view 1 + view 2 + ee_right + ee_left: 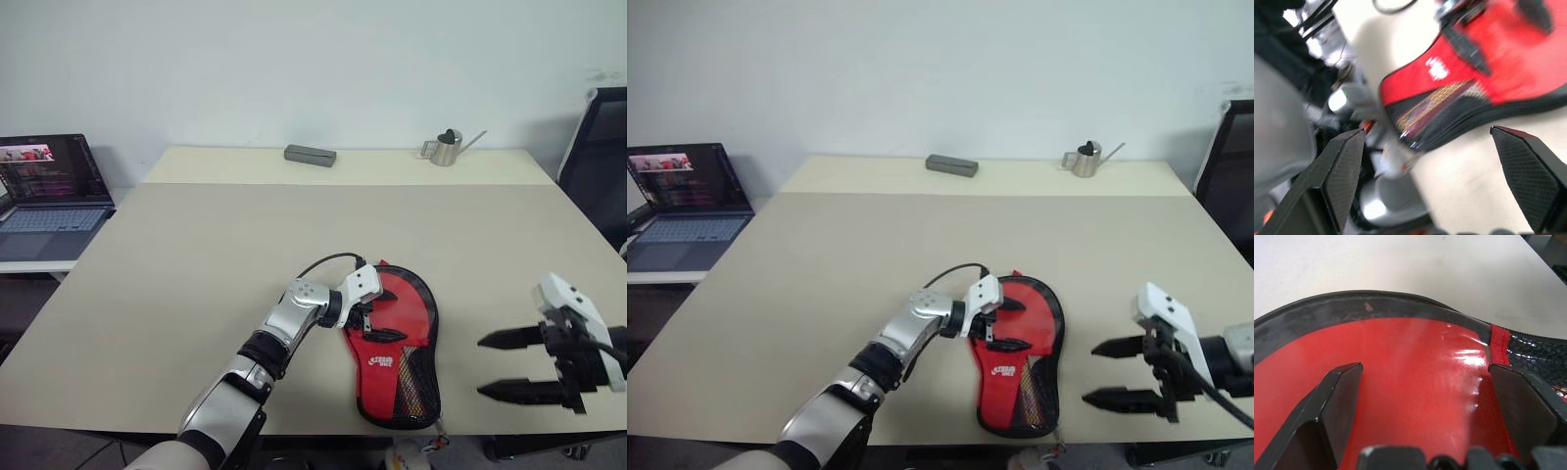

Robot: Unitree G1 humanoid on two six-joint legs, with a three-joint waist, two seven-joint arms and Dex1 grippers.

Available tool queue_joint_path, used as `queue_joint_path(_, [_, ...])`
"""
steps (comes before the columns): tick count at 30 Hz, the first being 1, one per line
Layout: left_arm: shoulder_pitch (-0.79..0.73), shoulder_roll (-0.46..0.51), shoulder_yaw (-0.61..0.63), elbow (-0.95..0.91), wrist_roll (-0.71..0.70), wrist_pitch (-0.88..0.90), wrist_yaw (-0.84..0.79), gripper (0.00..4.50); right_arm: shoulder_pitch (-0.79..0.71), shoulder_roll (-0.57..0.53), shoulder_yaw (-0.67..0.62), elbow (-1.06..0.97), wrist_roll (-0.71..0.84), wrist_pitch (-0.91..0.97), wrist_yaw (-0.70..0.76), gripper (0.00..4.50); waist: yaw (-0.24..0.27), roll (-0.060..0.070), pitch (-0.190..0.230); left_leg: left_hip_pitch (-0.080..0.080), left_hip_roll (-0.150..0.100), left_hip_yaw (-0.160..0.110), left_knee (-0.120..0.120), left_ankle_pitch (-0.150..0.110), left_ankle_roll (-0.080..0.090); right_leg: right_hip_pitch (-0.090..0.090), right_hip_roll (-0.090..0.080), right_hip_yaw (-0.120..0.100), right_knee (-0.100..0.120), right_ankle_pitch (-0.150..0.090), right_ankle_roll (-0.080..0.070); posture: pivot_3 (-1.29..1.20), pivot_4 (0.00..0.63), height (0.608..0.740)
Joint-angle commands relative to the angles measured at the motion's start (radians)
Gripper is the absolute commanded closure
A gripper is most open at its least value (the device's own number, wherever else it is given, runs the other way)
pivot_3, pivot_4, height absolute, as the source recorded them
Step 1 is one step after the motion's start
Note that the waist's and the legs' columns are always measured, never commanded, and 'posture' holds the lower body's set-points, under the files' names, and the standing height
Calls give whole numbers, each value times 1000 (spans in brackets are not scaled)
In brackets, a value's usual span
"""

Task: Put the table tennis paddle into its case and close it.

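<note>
The right pincer (1430, 181) gapes wide over the pale counter (1469, 171), the red case (1488, 63) blurred at upper right.

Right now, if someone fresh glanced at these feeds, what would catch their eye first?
The red case near the table's front edge stands out first, with the left claw open over its round end. To its right, the right claw hangs open, off the case. Further back: a small metal watering can and a grey block at the far edge, and an open laptop at left.

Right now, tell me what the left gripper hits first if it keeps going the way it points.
Probably the case: the left gripper, open, already hovers over its red face, pointing down at it.
</note>
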Motion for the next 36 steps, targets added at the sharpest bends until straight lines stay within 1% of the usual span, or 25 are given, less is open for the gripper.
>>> queue_joint_path(1, [105, 70, -13, 62, 54, 86, 27, 0, -99, 54, 59, 64, -36, -49, -84, 37, -1, 1, 2, 0, 0, 0, 0, 0, 0, 0, 0, 0, 0, 1, 1, 0, 150, 740])
queue_joint_path(3, [115, 83, 5, -25, 31, 106, 15, 0, -144, 90, 92, 102, -62, -77, -115, 37, -5, 1, 8, -1, 0, 0, 0, 0, 0, -2, 0, 0, 0, 2, 3, 0, 150, 740])
queue_joint_path(4, [122, 92, 18, -85, 15, 120, 11, 0, -168, 115, 114, 124, -84, -101, -132, 37, -7, 2, 13, -2, 0, 1, 0, 0, 0, -3, 0, 0, 0, 5, 8, 0, 150, 740])
queue_joint_path(5, [128, 101, 30, -139, 1, 134, 10, 0, -188, 137, 133, 143, -103, -125, -144, 37, -9, 2, 15, -3, -1, 2, -1, 4, 6, -2, 1, 1, 1, 10, 15, 0, 150, 740])
queue_joint_path(6, [135, 114, 41, -196, -16, 152, 4, 0, -206, 168, 147, 161, -124, -166, -153, 37, -14, 2, 21, -3, -2, 2, -1, 4, 7, -3, 2, 2, 2, 14, 19, 0, 150, 740])
queue_joint_path(7, [145, 130, 55, -263, -40, 171, -5, 0, -227, 213, 156, 184, -152, -222, -172, 37, -17, 2, 27, -4, -2, 2, -1, 4, 7, -6, 3, 3, 3, 19, 20, 0, 150, 740])
queue_joint_path(8, [153, 143, 67, -317, -59, 190, -10, 0, -244, 243, 166, 207, -168, -259, -173, 37, -20, 2, 30, -7, -2, 2, -1, 4, 7, -9, 5, 4, 4, 19, 19, 0, 150, 740])
queue_joint_path(9, [163, 163, 80, -378, -82, 213, -21, 0, -262, 269, 177, 230, -177, -288, -164, 37, -23, 2, 33, -12, -1, 3, -1, 4, 7, -17, 6, 5, 7, 18, 18, 0, 150, 740])
queue_joint_path(10, [172, 182, 89, -427, -100, 232, -27, 0, -282, 289, 187, 255, -179, -298, -155, 37, -25, 1, 39, -17, -2, 4, 0, 7, 3, -25, 6, 8, 15, 18, 17, 0, 150, 740])
queue_joint_path(11, [181, 202, 100, -477, -117, 251, -31, 0, -303, 309, 204, 287, -199, -324, -155, 37, -26, 1, 45, -20, -2, 5, 1, 8, 1, -29, 6, 7, 18, 17, 14, 0, 150, 740])
queue_joint_path(12, [187, 217, 105, -512, -129, 265, -32, 0, -317, 323, 215, 309, -215, -344, -156, 37, -25, 2, 51, -20, -1, 5, 1, 8, 1, -29, 6, 7, 18, 19, 8, 0, 150, 740])
queue_joint_path(17, [216, 298, 189, -717, -235, 371, -22, 0, -385, 387, 285, 448, -286, -465, -102, 37, -16, 2, 65, -25, -2, 5, 2, 8, 0, -31, 2, 7, 16, 20, 7, 0, 150, 740])
queue_joint_path(19, [243, 338, 239, -798, -280, 417, -7, 0, -406, 405, 298, 491, -295, -496, -69, 37, -17, 3, 70, -35, -2, 5, 6, 8, 0, -39, 1, 7, 16, 21, 5, 0, 150, 740])
queue_joint_path(21, [277, 378, 289, -859, -313, 451, 11, 0, -430, 424, 303, 536, -295, -517, -44, 37, -16, 4, 76, -39, -2, 4, 15, 8, 0, -39, 1, 5, 17, 21, 4, 0, 150, 740])
queue_joint_path(25, [373, 463, 407, -945, -368, 485, 44, 0, -485, 452, 325, 620, -313, -561, 13, 37, -16, 5, 81, -40, -2, 4, 16, 8, 0, -39, 0, 6, 17, 24, 1, 0, 150, 740])
queue_joint_path(28, [441, 510, 497, -967, -382, 483, 87, 0, -538, 465, 345, 725, -355, -621, 56, 37, -17, 5, 84, -40, -3, 4, 16, 8, 0, -39, 1, 5, 17, 25, -2, 0, 150, 740])
queue_joint_path(36, [487, 538, 602, -1039, -383, 497, 236, 0, -718, 486, 352, 1045, -453, -767, 133, 37, -17, 4, 84, -39, -3, 6, 19, 8, 1, -39, 3, 7, 18, 28, -4, 0, 150, 740])
